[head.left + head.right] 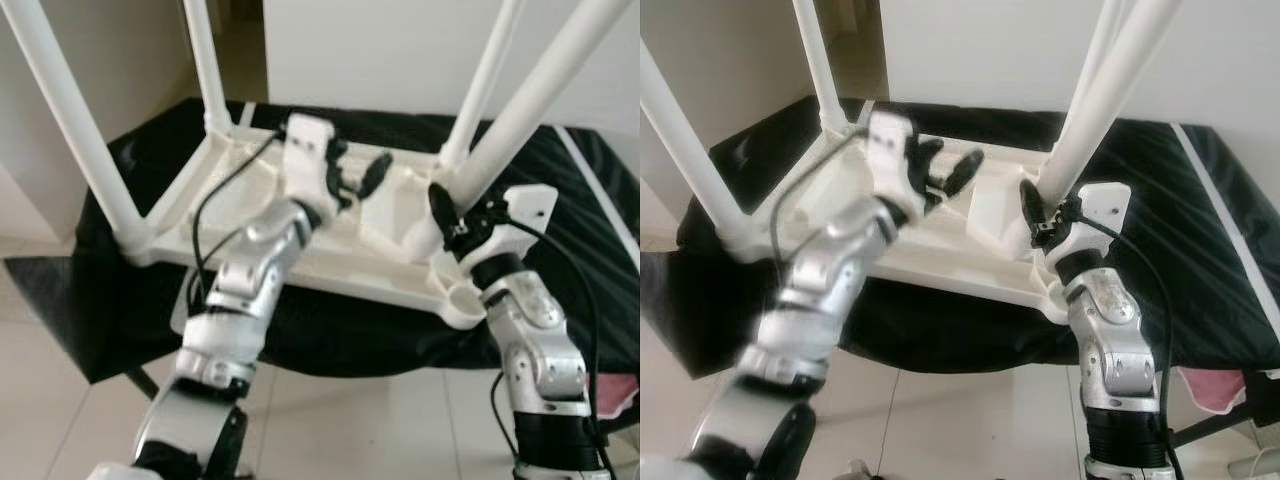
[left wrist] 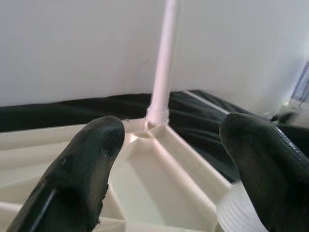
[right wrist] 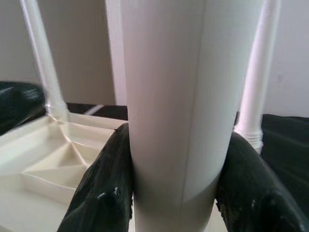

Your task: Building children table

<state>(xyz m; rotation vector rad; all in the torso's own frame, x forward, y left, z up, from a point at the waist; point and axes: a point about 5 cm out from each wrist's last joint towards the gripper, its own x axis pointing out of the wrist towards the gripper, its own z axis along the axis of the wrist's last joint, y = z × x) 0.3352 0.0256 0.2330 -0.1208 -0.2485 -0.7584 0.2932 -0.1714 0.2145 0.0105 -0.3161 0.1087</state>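
Observation:
A white plastic children's tabletop (image 1: 330, 262) lies upside down on a black cloth, with white legs standing up from its corners. My right gripper (image 1: 452, 218) is shut on the near right leg (image 1: 520, 115) low on its shaft; its fingers (image 3: 104, 188) press both sides of the leg (image 3: 171, 106). My left gripper (image 1: 360, 175) hovers open over the middle of the tabletop's ribbed underside (image 2: 145, 169), holding nothing. The far right leg (image 2: 161, 72) stands in its corner socket beyond the left fingers (image 2: 87, 169).
The black cloth (image 1: 590, 210) covers a low surface with pale walls behind. White tiled floor (image 1: 40, 390) lies in front. A pink item (image 1: 1210, 390) sits at the lower right. Two more legs (image 1: 70, 130) rise on the left side.

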